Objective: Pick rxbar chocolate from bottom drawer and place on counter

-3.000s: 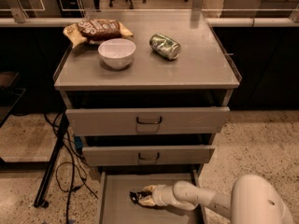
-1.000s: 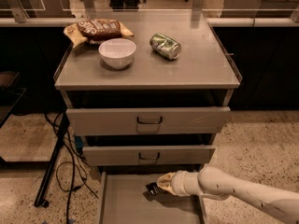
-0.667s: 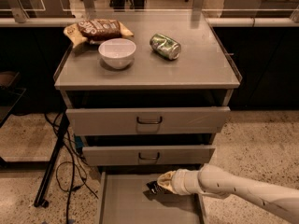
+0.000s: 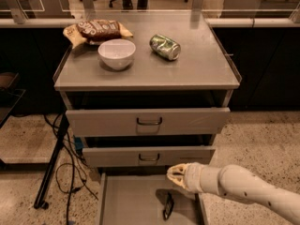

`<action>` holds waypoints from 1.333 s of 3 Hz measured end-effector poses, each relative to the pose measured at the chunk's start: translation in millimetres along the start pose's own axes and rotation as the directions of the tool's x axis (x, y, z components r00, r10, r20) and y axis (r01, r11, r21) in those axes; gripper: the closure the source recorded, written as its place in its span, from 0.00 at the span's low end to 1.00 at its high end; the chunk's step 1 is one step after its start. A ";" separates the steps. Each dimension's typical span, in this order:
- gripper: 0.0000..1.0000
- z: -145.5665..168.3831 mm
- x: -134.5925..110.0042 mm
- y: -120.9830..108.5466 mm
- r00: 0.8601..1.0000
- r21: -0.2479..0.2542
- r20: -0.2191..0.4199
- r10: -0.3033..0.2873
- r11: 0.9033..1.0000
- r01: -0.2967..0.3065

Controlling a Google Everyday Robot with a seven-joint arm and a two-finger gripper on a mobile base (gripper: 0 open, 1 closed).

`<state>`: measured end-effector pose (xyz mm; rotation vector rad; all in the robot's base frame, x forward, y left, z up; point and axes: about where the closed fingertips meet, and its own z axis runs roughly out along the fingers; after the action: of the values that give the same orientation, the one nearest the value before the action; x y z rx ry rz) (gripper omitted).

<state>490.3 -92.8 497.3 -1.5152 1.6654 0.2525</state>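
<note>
**Claw above the open bottom drawer, bar on the drawer floor**

Camera view: The bottom drawer (image 4: 117, 200) is pulled out, with its grey floor showing. The rxbar chocolate (image 4: 168, 205) lies flat on that floor, a dark, narrow wrapper right of the middle and nearer the right wall than the left. Its long side runs from the back of the drawer towards the front.

The cream-coloured arm comes in from the lower right. Its claw (image 4: 175, 176) sits over the back right part of the drawer, just under the front of the middle drawer (image 4: 108, 156). The bar lies just below and in front of the claw, slightly to its left, and the two appear to be apart. The claw is pressed together.

On the desk (image 4: 197, 74) above, a brown chip bag (image 4: 98, 30) lies at the back left corner. A white bowl (image 4: 116, 53) stands just in front of the bag. A green can (image 4: 165, 47) lies on its side near the middle, towards the back edge.
</note>
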 end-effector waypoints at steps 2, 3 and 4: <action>0.94 -95.4 -52.5 -20.2 0.995 0.119 0.022 -0.097 0.988 0.093; 0.71 -95.7 -49.7 -19.8 0.996 0.120 0.019 -0.092 0.989 0.089; 0.47 -95.7 -49.7 -19.8 0.996 0.120 0.019 -0.092 0.989 0.089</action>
<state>461.0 -123.8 598.3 -1.4874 1.5600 0.1208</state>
